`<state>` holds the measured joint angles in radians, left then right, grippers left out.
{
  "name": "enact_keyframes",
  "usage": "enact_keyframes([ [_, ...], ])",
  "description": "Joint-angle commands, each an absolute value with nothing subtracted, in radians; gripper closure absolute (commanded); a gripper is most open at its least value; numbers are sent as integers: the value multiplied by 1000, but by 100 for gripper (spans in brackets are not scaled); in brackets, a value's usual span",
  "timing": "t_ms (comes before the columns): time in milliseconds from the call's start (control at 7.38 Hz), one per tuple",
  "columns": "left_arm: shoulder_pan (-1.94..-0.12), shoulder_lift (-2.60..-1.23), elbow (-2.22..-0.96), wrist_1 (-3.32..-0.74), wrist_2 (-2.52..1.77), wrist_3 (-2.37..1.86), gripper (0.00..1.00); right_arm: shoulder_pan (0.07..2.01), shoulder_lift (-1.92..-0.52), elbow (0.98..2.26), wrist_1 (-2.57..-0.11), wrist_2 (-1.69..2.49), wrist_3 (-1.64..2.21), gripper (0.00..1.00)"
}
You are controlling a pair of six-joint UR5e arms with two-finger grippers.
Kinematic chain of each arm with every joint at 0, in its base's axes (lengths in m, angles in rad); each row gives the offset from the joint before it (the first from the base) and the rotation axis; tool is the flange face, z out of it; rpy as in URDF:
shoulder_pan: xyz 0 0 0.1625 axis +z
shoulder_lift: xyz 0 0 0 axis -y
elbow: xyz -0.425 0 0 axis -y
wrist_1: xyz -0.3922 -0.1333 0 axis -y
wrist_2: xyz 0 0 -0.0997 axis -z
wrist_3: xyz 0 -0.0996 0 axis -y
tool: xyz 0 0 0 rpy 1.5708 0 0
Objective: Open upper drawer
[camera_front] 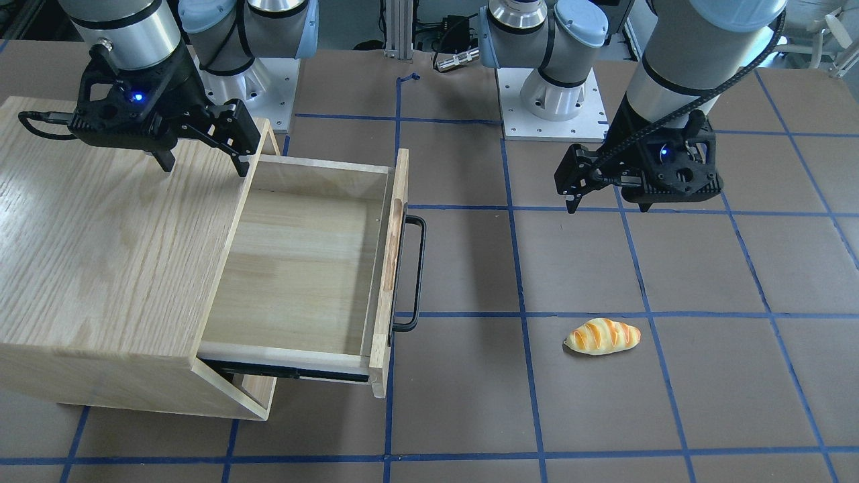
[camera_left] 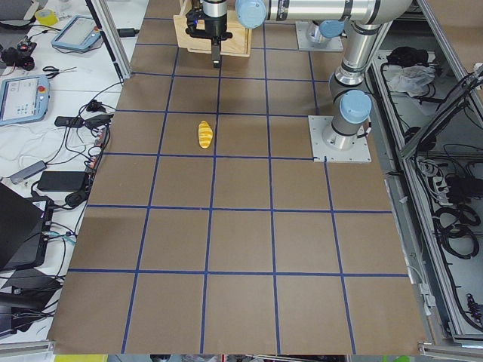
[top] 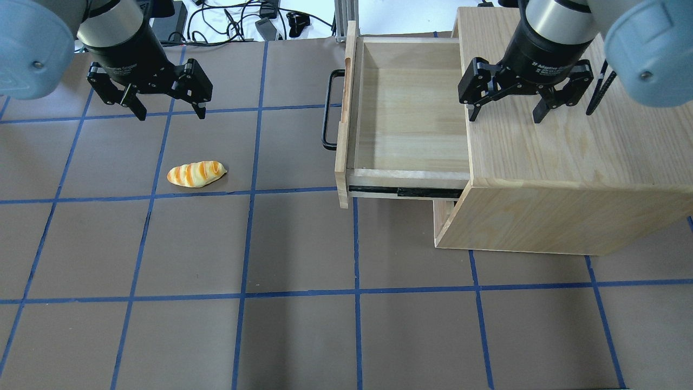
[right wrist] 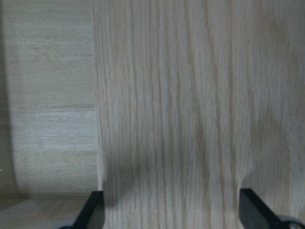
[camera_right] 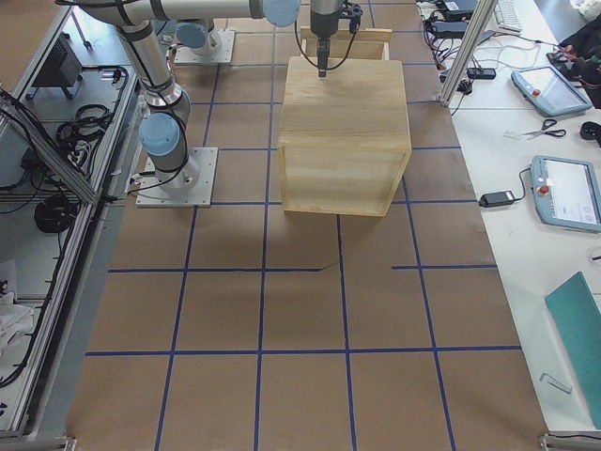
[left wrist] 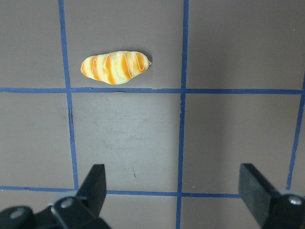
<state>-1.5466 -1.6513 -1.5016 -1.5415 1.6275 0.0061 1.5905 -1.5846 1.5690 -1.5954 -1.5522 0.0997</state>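
Observation:
The upper drawer (top: pixel 406 119) is pulled far out of the oak cabinet (top: pixel 568 151), its inside bare. Its front panel carries a black bar handle (top: pixel 326 108) and an oblong slot. In the front view the drawer (camera_front: pixel 302 268) and handle (camera_front: pixel 419 268) point to the table's middle. My right gripper (top: pixel 504 119) is open and empty above the cabinet top, at its edge over the drawer; it also shows in the front view (camera_front: pixel 205 169) and the right wrist view (right wrist: pixel 172 210). My left gripper (top: pixel 171 115) is open and empty above the table, well away from the drawer (camera_front: pixel 609 208).
A toy bread roll (top: pixel 196 174) with orange stripes lies on the brown mat below my left gripper, also seen from the left wrist (left wrist: pixel 116 67) and the front (camera_front: pixel 602 335). Blue tape lines grid the mat. The arm bases stand at the table's back.

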Motion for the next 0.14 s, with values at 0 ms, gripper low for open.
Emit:
enact_keyframes([
  [0,-1546,-1651,-1502,-1542,1628,6,0,1591,-1585,1569,-1595,-1552,100,0],
])
